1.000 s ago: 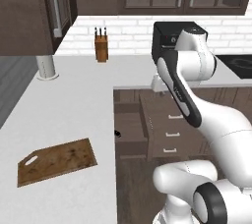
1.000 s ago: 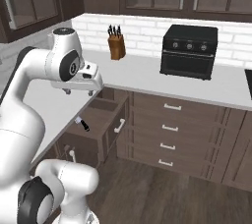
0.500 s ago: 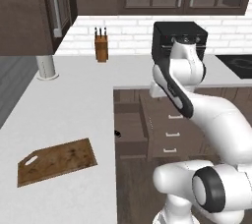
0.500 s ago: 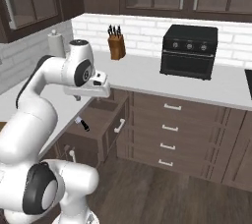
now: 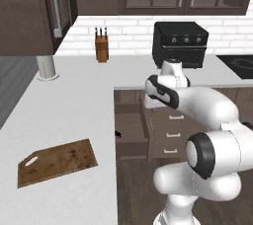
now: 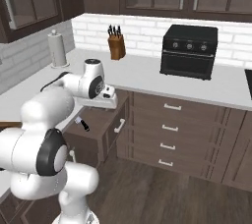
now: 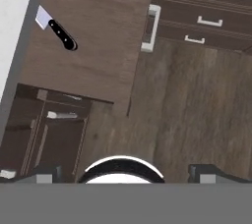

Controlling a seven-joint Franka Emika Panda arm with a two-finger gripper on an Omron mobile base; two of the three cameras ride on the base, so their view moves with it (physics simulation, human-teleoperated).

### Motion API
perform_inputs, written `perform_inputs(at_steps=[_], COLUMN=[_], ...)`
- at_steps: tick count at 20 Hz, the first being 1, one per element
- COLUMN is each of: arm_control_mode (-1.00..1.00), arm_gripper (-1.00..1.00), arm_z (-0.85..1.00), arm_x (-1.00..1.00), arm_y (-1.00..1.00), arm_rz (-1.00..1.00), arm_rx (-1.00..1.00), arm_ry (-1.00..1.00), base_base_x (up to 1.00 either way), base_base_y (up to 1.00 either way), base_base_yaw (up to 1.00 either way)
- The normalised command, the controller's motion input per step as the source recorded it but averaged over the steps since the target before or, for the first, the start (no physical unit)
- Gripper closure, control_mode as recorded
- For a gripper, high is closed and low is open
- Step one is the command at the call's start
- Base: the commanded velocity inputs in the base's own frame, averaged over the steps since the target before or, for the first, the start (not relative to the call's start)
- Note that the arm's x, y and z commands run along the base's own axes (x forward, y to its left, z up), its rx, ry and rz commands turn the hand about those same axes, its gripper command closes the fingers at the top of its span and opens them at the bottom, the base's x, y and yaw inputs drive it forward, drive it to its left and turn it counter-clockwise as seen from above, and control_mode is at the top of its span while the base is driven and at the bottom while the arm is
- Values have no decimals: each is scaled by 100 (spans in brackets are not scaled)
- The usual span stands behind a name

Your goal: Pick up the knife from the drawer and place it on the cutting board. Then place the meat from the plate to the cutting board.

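The drawer (image 7: 93, 31) of dark brown wood stands pulled out below the counter edge. The knife (image 7: 59, 31) lies in it near the counter side, black handle toward the middle and its silver blade toward the counter. From the right base view the knife (image 6: 82, 123) shows as a small dark shape in the drawer (image 6: 101, 125). My gripper (image 6: 108, 103) hangs above the drawer, open and empty, its fingertips (image 7: 45, 175) far apart. The cutting board (image 5: 57, 162) lies flat on the white counter, front left. The plate and the meat are out of view.
A tan knife block (image 5: 102, 47) and a black toaster oven (image 5: 180, 41) stand at the back wall. A paper towel roll (image 6: 57, 48) is on the left counter. Closed drawers with white handles (image 6: 170, 128) run to the right, above a wood floor.
The arm has folded down and forward, bringing the hand lower and closer over the open drawer. The jaws have stayed wide apart. The knife and the board have not moved.
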Motion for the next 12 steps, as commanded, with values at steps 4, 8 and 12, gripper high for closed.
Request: perform_inputs(at_steps=[4,8,12], arm_control_mode=[-100,-100,-100], arm_gripper=[-100,-100,-100], arm_z=[-48,-84,-71], arm_x=[49,46,44], arm_y=[12,7,1], arm_rz=[0,0,0], arm_rx=[0,0,0], arm_ry=[-10,-1,0], base_base_x=[0,0,0], base_base_y=[0,0,0], base_base_yaw=[0,0,0])
